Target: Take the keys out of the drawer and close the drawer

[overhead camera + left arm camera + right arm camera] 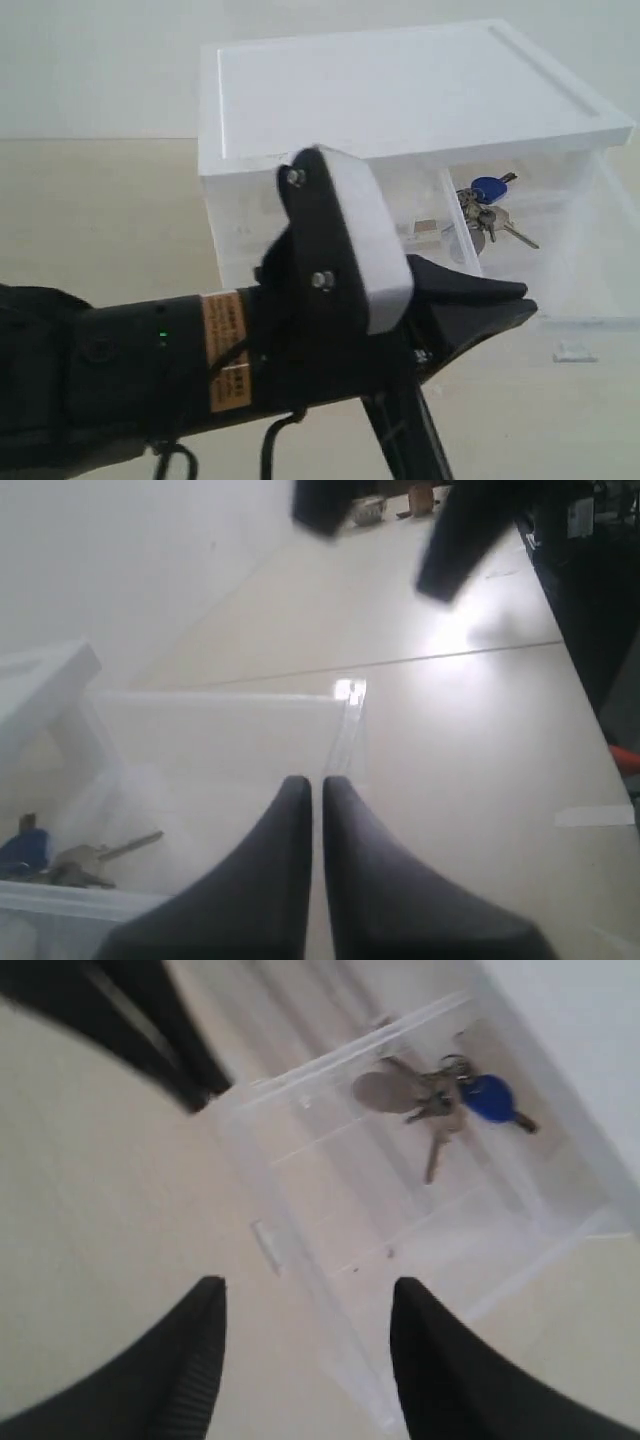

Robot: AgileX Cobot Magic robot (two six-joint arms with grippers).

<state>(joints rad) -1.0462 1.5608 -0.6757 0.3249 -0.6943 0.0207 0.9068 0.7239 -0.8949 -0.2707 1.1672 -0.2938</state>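
Observation:
The clear drawer (pixel 585 300) stands pulled out of the white cabinet (pixel 400 90) on the right. The keys (pixel 487 212), one with a blue head, lie at the drawer's inner end, near the cabinet. They also show as keys (pixel 440 1095) in the right wrist view and keys (pixel 70 858) in the left wrist view. My left gripper (pixel 312 782) is shut on nothing and hovers just outside a front corner of the open drawer (pixel 220 710). In the exterior view the left gripper (pixel 520 298) points at the drawer. My right gripper (pixel 308 1288) is open above the drawer's front wall (pixel 340 1330), near the pull tab (pixel 267 1246).
The left arm's black body (pixel 150 360) fills the lower left of the exterior view. The drawer's white pull tab (pixel 575 352) sticks out over the beige tabletop (pixel 100 210). Dark blurred shapes (pixel 460 540) hang beyond the drawer front. A second half-width drawer (pixel 420 235) sits shut beside the open one.

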